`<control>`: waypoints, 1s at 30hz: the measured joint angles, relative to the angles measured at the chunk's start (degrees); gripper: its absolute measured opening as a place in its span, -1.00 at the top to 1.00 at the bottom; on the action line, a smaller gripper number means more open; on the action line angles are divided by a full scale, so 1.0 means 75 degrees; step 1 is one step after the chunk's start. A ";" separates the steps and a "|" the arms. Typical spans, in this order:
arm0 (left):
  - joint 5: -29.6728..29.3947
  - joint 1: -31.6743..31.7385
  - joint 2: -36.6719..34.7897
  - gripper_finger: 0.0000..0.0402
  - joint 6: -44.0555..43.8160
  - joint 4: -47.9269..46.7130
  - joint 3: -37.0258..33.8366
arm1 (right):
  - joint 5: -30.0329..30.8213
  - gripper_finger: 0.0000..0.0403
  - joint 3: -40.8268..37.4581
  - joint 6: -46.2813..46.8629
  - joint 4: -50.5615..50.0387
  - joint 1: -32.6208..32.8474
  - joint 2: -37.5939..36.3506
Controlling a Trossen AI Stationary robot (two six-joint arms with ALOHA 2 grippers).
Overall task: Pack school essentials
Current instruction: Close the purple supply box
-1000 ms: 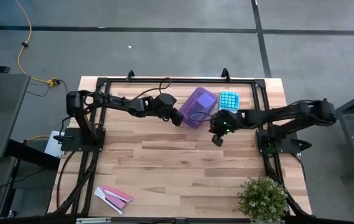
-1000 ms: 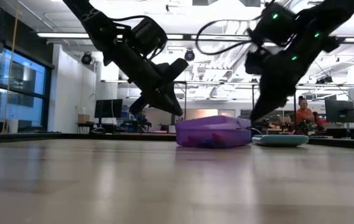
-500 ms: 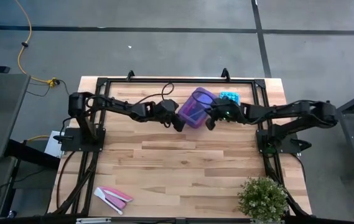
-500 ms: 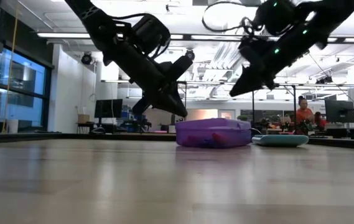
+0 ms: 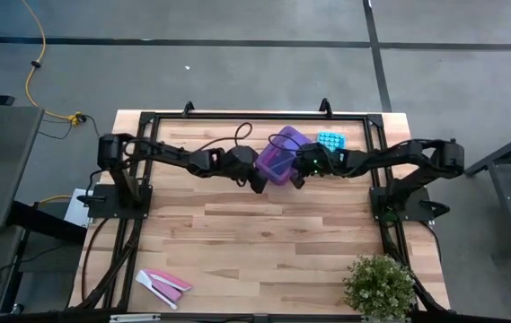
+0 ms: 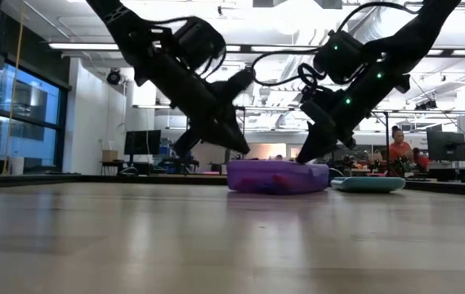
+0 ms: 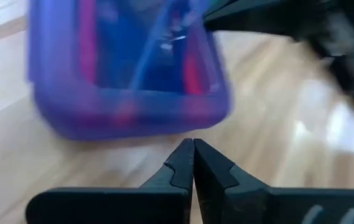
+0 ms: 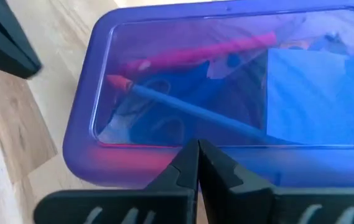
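The left claw was clenched shut and empty, its two fingers pressed flat together into a single point. It sat just beside the purple box, at about the box's 8 o'clock in the overhead view, and whether it touched the wall could not be told. Seen from table height the claw slanted downward toward the box's near-left top edge, wrist higher than tip. Behind it the left arm ran back toward 9 o'clock, nearly level, to its base on the table's left frame.

The right claw was likewise clenched on nothing, fingers closed tight. It stood at the box's 4 o'clock, close against that side, tilted steeply down from the wrist with green lights glowing on the joint above it. The right arm stretched away toward 3 o'clock, then bent back down to its base at the table's right edge.

The box lay between the two claws, toward the table's 12 o'clock edge. Through its clear purple lid a pink marker, a blue pencil and a light-blue notepad showed inside. A blue calculator rested just beyond the box at 2 o'clock. Pink-and-white pieces lay at the table's 7 o'clock corner, and a potted plant at 5 o'clock.
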 joint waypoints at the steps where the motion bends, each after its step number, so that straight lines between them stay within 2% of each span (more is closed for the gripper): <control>1: 0.0186 0.0050 -0.0088 1.00 0.0096 0.0005 -0.0002 | -0.0029 1.00 -0.0003 0.0000 0.0017 0.0006 0.0001; 5: 0.0587 0.0368 -0.0546 1.00 0.0405 -0.0080 -0.0002 | -0.0121 1.00 -0.0060 -0.0109 -0.0094 0.0009 -0.0430; 8: 0.0304 0.0684 -0.1086 1.00 0.0803 -0.0079 -0.0002 | -0.0069 1.00 -0.0062 -0.0130 -0.0321 -0.0024 -0.1096; 12: -0.0374 0.1241 -0.1484 1.00 0.1350 -0.0093 0.0012 | 0.0434 1.00 -0.0061 0.0607 -0.1238 -0.0200 -0.1796; 15: -0.0419 0.1788 -0.1510 1.00 0.1339 -0.0161 0.0013 | 0.0495 1.00 -0.0001 0.1267 -0.1607 -0.0646 -0.2074; 21: 0.0612 0.2484 -0.0878 1.00 0.0989 -0.1277 0.0001 | -0.0248 1.00 0.0387 0.1749 -0.2727 -0.1641 -0.1737; 25: 0.1184 0.2443 -0.0407 1.00 0.0931 -0.1440 -0.0002 | -0.1001 1.00 0.0580 0.1692 -0.3081 -0.1963 -0.1229; 30: 0.1283 0.2219 -0.0081 1.00 0.0730 -0.1130 0.0001 | -0.1124 1.00 0.0641 0.1756 -0.3337 -0.2008 -0.0673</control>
